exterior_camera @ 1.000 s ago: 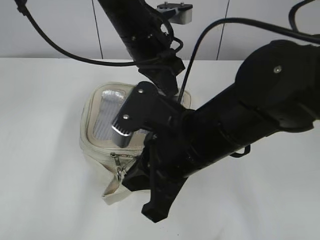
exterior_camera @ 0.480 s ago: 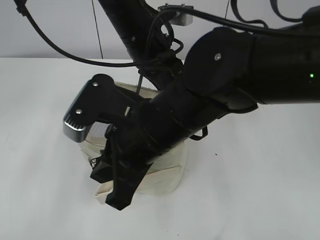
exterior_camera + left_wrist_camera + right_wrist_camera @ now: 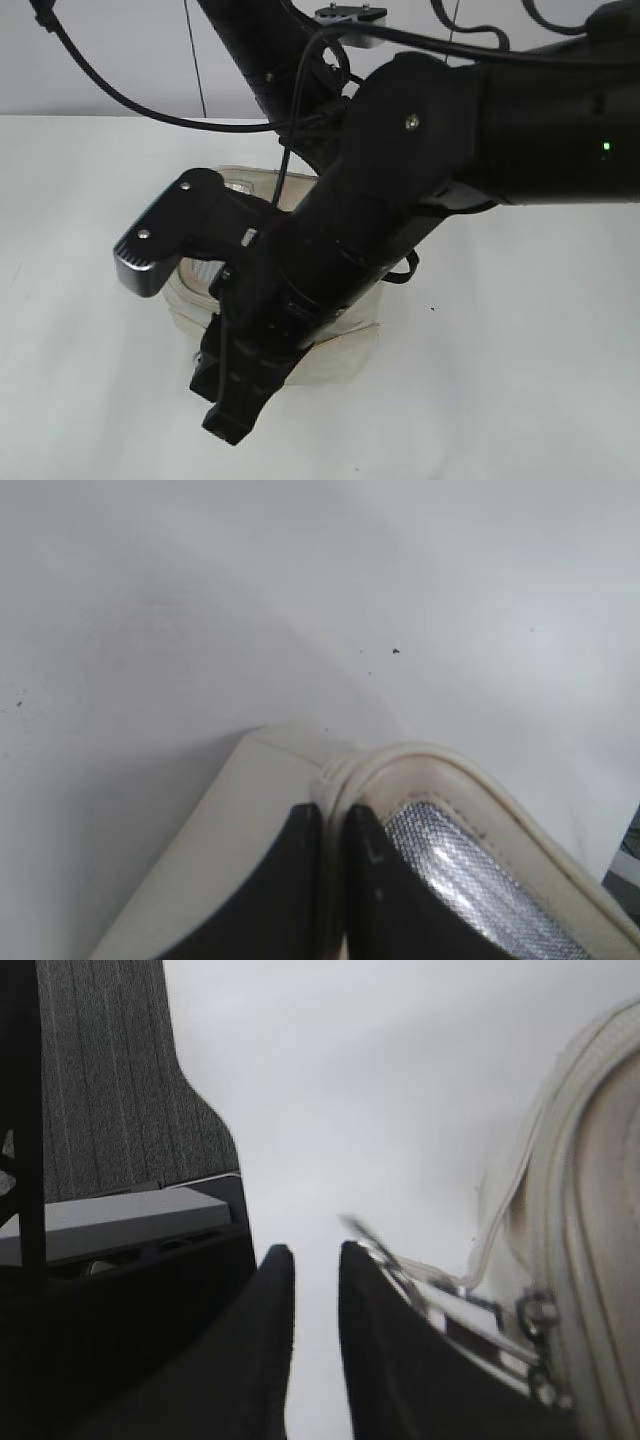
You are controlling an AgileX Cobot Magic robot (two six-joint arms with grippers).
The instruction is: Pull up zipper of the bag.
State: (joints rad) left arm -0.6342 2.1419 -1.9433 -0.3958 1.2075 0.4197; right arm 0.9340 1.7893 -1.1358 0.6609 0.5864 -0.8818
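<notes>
Since a moment ago the right arm has shifted slightly left across the bag (image 3: 340,345), hiding most of it. The bag sits on the white table (image 3: 80,200), mid-view. The right gripper (image 3: 315,1290) has its fingers nearly together with only a thin gap and nothing between them; a silver slider of the zipper (image 3: 535,1315) lies just beside it on the bag's rim. The left gripper (image 3: 335,880) is pinched onto the bag's piped top edge, beside the mesh panel (image 3: 470,890).

Bright, even light (wrist views blurred)
</notes>
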